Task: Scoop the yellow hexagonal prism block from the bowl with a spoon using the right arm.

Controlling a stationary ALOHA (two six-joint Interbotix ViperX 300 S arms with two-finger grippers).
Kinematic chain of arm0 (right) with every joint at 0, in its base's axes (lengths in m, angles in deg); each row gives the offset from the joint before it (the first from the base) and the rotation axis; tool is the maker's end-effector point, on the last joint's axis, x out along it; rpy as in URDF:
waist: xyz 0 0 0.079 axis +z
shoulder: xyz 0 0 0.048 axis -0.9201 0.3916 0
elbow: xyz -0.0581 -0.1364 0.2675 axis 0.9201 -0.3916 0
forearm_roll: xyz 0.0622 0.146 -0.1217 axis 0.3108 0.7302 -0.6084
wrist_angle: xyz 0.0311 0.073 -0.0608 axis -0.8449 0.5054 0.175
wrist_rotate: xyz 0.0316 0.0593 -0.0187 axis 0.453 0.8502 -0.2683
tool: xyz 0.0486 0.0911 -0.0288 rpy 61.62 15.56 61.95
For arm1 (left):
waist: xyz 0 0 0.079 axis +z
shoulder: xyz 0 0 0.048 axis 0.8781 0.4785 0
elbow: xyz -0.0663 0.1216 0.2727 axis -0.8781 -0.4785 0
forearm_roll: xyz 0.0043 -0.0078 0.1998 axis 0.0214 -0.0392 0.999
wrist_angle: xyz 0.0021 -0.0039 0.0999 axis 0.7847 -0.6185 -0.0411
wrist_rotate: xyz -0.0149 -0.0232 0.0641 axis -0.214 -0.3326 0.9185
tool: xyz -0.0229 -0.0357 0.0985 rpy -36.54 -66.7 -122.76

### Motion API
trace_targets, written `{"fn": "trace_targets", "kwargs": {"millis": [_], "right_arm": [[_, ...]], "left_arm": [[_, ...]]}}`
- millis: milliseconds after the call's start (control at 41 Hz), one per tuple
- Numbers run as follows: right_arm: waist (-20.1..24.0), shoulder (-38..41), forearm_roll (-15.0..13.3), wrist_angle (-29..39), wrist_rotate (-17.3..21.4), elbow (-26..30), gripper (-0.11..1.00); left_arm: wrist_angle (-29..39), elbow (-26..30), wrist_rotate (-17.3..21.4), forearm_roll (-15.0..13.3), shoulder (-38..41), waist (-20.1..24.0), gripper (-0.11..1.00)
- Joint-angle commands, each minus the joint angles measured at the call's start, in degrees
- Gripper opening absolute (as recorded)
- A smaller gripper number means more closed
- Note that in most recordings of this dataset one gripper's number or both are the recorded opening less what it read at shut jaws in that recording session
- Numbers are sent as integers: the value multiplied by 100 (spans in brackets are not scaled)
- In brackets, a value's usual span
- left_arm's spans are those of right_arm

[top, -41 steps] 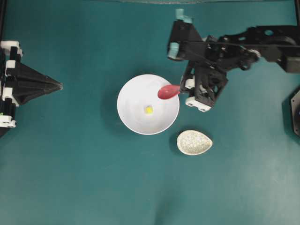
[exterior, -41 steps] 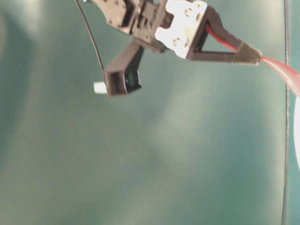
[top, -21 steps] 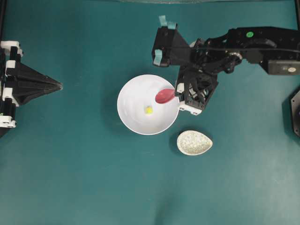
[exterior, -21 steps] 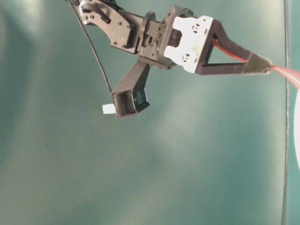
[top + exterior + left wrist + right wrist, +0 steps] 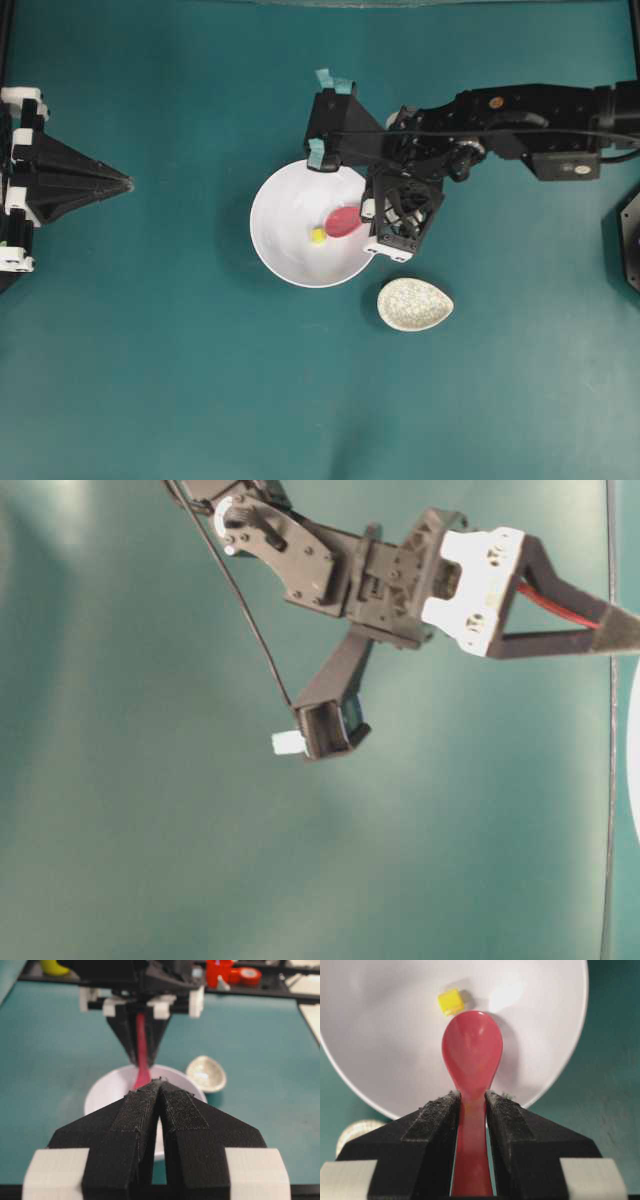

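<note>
Overhead view: right gripper [image 5: 372, 222] clamped on the spoon [image 5: 343, 221].
Spoon head: inside the bowl [image 5: 285, 255], just beside the yellow hexagonal prism block [image 5: 318, 236].
Block: 8 o'clock of the spoon head.
Left gripper [image 5: 125, 183]: pressed together, holding nothing, at 9 o'clock.

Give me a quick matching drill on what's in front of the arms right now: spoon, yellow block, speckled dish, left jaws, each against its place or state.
Things:
1. spoon
2. yellow block
3. speckled dish
4. left gripper

Places or states:
A. on the table outside the bowl
B. jaws shut, empty
C. clamped in the right gripper, head over the bowl
D. lying in the bowl, just beyond the spoon's tip

Pairs: 1-C, 2-D, 3-A, 4-B
</note>
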Motion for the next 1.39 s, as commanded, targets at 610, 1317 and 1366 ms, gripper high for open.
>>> {"fn": "trace_targets", "kwargs": {"millis": [610,1317,1366], "right_arm": [[88,123,-149,-1521,-97,97,25],[88,-369,-176,-1793,-88,-105,25],[88,-431,-176,-1784,-88,-114,25]], "left_arm": [[-79,167,9,9,26,0,-1],[-44,167,0,9,35,9,-1],[-44,167,0,9,35,0,-1]]}}
